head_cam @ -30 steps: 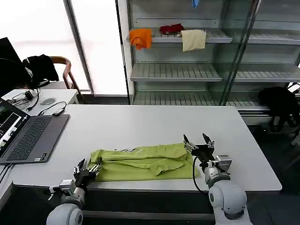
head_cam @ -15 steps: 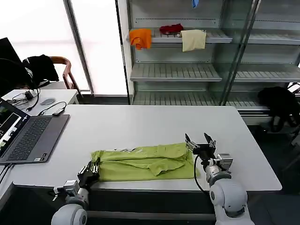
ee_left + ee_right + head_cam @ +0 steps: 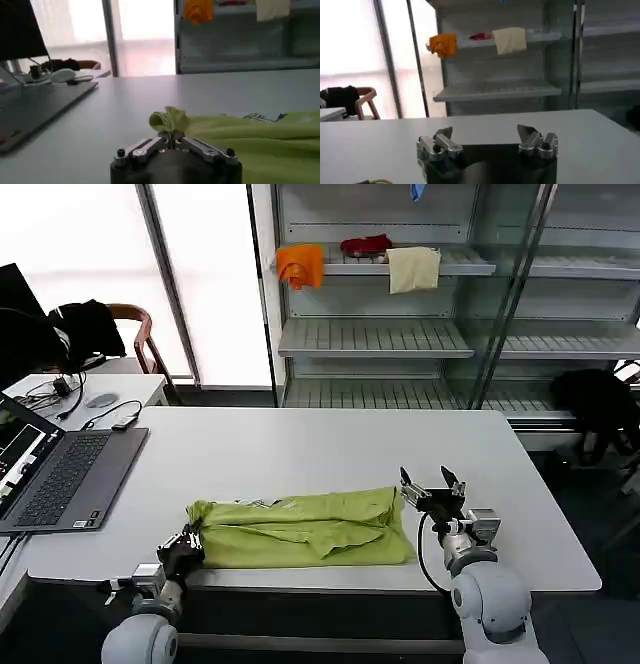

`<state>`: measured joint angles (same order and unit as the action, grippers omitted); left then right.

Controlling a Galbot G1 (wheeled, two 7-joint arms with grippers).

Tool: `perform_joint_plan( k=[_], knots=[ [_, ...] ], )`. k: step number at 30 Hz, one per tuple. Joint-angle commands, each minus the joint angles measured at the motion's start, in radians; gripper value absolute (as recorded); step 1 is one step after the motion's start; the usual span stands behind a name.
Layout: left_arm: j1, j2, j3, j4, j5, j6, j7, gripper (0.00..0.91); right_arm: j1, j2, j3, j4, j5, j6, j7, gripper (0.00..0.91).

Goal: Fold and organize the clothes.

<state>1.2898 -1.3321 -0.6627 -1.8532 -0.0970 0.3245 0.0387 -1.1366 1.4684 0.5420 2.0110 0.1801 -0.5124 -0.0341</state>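
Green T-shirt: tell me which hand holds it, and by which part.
The left hand is shut on the T-shirt, pinching a bunched bit of its left end. The right hand is open, holding nothing.

Bright window panels (image 3: 205, 274) glowing across the upper left. Metal shelving (image 3: 400, 334) filling the upper right, with orange (image 3: 300, 264), red (image 3: 365, 246) and cream (image 3: 413, 269) cloths draped on the top shelf. White table (image 3: 300, 449) across the centre, laptop (image 3: 60, 474) at the left edge. Wooden chair (image 3: 135, 334) behind, dark clothing slung over it.
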Motion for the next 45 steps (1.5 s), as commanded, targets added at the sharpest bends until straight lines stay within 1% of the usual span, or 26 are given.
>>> perform_joint_plan(
  k=[1, 2, 5, 7, 8, 12, 16, 18, 19, 20, 23, 27, 29, 33, 45],
  knots=[
    [-0.111, 0.157, -0.187, 0.059, 0.176, -0.01, 0.218, 0.0, -0.001, -0.007, 0.001, -0.005, 0.001, 0.0, -0.002, 0.907],
    [-0.13, 0.194, -0.212, 0.07, 0.18, -0.011, 0.261, 0.0, 0.0, -0.008, 0.001, -0.007, 0.0, 0.0, -0.001, 0.907],
    [-0.18, 0.268, -0.254, 0.102, 0.192, -0.029, 0.346, 0.0, 0.004, -0.007, -0.001, -0.013, -0.006, 0.001, -0.002, 0.907],
    [-0.206, 0.294, -0.273, 0.113, 0.193, -0.022, 0.381, 0.0, 0.002, -0.005, -0.003, -0.016, -0.015, 0.001, -0.003, 0.907],
    [-0.226, 0.319, -0.28, 0.124, 0.196, -0.018, 0.396, 0.0, 0.0, -0.003, -0.005, -0.018, -0.022, 0.004, -0.004, 0.907],
    [-0.279, 0.365, -0.292, 0.132, 0.219, -0.009, 0.438, 0.0, -0.008, -0.003, -0.004, -0.02, -0.026, 0.007, -0.005, 0.907],
    [-0.294, 0.368, -0.277, 0.107, 0.181, 0.024, 0.438, 0.0, -0.019, -0.004, -0.001, -0.017, -0.025, 0.013, -0.01, 0.907],
    [-0.275, 0.334, -0.259, 0.061, 0.098, 0.059, 0.433, 0.0, -0.025, -0.004, 0.001, -0.016, -0.026, 0.015, -0.011, 0.907],
    [-0.268, 0.325, -0.251, 0.041, 0.075, 0.062, 0.433, 0.0, -0.028, -0.004, 0.001, -0.015, -0.027, 0.016, -0.011, 0.907],
    [-0.243, 0.29, -0.23, 0.004, -0.002, 0.1, 0.422, 0.0, -0.033, -0.004, 0.002, -0.013, -0.028, 0.017, -0.012, 0.907],
    [-0.195, 0.212, -0.169, -0.054, -0.107, 0.137, 0.392, 0.01, -0.044, -0.006, 0.004, -0.006, -0.029, 0.024, -0.018, 0.907],
    [-0.179, 0.124, -0.08, -0.103, -0.168, 0.206, 0.35, 0.01, -0.056, -0.007, 0.007, -0.001, -0.029, 0.029, -0.025, 0.907],
    [-0.183, 0.099, -0.016, -0.123, -0.167, 0.227, 0.321, 0.01, -0.06, -0.007, 0.007, 0.0, -0.031, 0.03, -0.026, 0.907],
    [-0.2, 0.057, 0.067, -0.142, -0.148, 0.252, 0.281, 0.01, -0.068, -0.004, 0.007, 0.003, -0.033, 0.034, -0.027, 0.907],
    [-0.195, 0.004, 0.206, -0.122, 0.032, 0.253, 0.228, 0.01, -0.074, -0.001, 0.006, -0.003, -0.042, 0.046, -0.028, 0.907]
  ],
)
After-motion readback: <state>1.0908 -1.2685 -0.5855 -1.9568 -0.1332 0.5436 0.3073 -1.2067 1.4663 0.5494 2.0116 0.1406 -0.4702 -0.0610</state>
